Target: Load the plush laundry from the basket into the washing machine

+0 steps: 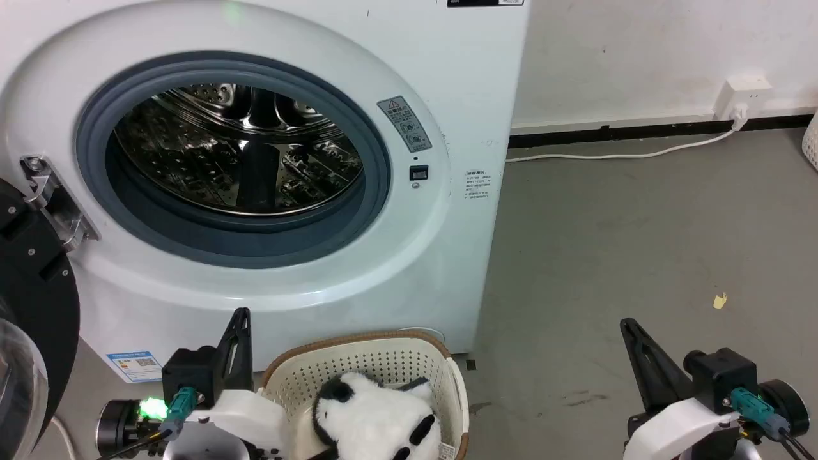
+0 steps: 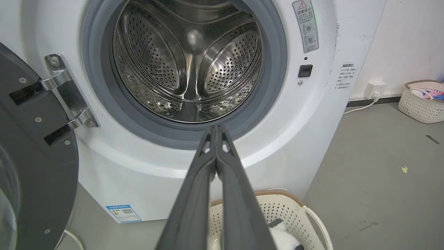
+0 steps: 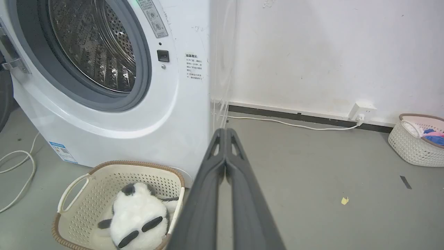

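Currently plush laundry (image 1: 377, 418) lies in basket (image 1: 383, 361) before washing machine (image 1: 460, 76), 4 o'clock of left fingers (image 1: 236, 345), 9 o'clock of right fingers (image 1: 648, 364); both pairs clenched, empty.

Right of your right gripper (image 3: 225, 131), a second basket (image 3: 409, 150) holds perhaps clothes (image 3: 434, 137); a yellow scrap (image 3: 344, 200) lies nearer.

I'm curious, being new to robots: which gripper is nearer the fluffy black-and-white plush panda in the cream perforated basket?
Left. The left gripper is beside the cream perforated basket holding the fluffy black-and-white plush panda; the right gripper is far off right, over grey floor.
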### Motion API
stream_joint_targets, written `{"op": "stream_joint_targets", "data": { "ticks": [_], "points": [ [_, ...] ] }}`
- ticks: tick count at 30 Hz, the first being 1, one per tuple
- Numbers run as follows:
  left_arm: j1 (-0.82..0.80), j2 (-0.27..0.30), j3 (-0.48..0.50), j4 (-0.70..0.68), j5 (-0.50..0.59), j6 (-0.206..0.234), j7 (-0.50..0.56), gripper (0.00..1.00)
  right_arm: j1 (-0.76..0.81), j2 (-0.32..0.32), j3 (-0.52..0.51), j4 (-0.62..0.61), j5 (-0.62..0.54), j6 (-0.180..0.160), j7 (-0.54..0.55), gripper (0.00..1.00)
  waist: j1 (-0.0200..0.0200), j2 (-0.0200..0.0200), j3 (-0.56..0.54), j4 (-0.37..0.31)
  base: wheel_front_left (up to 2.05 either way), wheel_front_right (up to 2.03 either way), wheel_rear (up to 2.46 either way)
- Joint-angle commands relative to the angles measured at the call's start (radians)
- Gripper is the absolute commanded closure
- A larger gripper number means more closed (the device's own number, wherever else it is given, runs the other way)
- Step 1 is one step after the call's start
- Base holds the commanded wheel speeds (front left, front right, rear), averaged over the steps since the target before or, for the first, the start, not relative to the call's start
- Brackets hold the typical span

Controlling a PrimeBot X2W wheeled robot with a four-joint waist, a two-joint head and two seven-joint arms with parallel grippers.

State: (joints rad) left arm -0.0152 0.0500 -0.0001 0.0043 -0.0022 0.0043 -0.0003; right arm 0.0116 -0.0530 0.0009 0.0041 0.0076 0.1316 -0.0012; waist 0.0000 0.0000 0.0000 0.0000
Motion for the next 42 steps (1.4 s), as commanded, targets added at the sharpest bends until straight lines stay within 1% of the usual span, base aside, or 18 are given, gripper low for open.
{"op": "stream_joint_targets", "data": {
  "ticks": [1, 42],
  "points": [
    [0.015, 0.000, 0.000, -0.004, 0.002, -0.004, 0.000, 1.00, -0.012, 0.003, -0.001, -0.004, -0.008, -0.001, 0.001, 1.00, 0.0000, 0.0000, 0.000, 0.000, 0.00, 0.00, 0.00],
    [0.015, 0.000, 0.000, -0.004, 0.002, -0.004, 0.000, 1.00, -0.012, 0.003, -0.001, -0.004, -0.008, -0.001, 0.001, 1.00, 0.0000, 0.0000, 0.000, 0.000, 0.00, 0.00, 0.00]
  ]
}}
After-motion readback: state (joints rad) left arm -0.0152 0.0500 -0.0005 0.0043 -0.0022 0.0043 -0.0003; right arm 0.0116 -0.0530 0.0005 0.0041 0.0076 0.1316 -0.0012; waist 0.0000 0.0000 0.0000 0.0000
